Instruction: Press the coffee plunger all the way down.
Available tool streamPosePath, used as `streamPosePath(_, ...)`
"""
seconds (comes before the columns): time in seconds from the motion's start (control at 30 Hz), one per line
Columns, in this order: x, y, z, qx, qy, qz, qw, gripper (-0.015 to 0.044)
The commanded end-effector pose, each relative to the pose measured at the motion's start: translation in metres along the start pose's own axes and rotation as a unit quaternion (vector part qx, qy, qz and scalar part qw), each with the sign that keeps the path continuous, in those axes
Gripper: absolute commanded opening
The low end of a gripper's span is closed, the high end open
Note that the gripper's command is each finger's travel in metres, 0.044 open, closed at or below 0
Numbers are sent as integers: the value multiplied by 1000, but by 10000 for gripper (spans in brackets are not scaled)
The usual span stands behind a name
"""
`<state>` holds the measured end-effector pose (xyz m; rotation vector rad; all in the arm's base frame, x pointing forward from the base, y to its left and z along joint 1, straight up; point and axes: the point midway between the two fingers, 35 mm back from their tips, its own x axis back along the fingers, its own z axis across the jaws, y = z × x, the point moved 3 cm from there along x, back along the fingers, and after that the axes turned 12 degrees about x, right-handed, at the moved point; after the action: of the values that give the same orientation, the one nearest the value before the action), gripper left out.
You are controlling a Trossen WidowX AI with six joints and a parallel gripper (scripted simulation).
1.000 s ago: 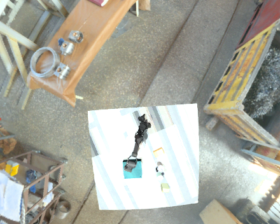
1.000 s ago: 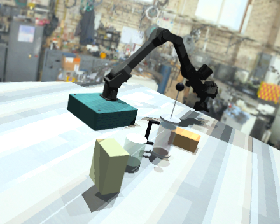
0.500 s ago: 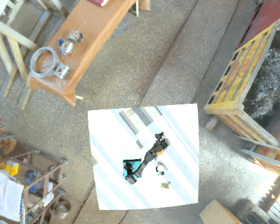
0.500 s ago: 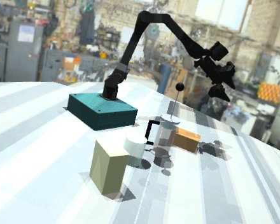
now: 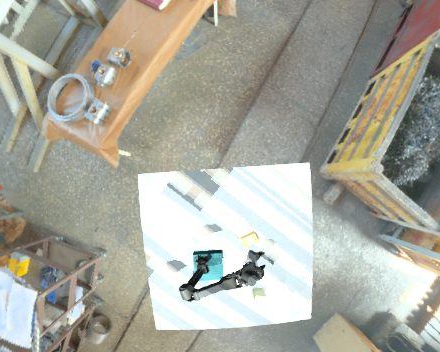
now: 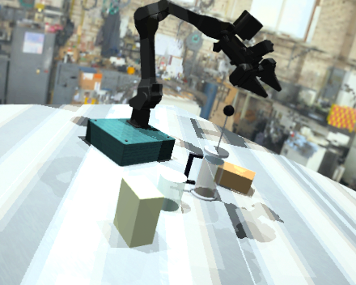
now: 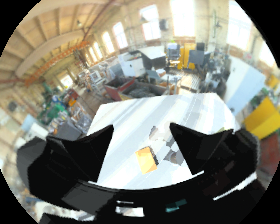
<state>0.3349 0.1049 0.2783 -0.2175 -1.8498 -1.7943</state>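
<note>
While the black parallel-jaw gripper (image 5: 256, 255) hangs with jaws wide apart and empty, the top view shows the arm's teal square base (image 5: 208, 265) near the middle of the striped white bench (image 5: 286, 210). From the exterior view, the clear glass coffee press (image 6: 209, 172) stands upright beside an orange box (image 6: 235, 176), its black plunger knob (image 6: 228, 110) raised, below the gripper (image 6: 268, 84). Wrist view: the orange box (image 7: 147, 157) lies between the fingers.

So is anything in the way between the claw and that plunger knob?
Nothing visible. The open claw hangs in open air above and to the right of the knob; the orange box and cup sit lower, beside the press.
</note>
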Motion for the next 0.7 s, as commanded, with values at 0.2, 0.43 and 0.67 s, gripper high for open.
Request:
streamPosePath(0.2, 89, -32, -86, 53, -132, 10, 990, 440)
streamPosePath(0.43, 68, -64, -88, 53, -132, 10, 990, 440)
streamPosePath(0.67, 59, -83, -89, 52, -133, 10, 990, 440)
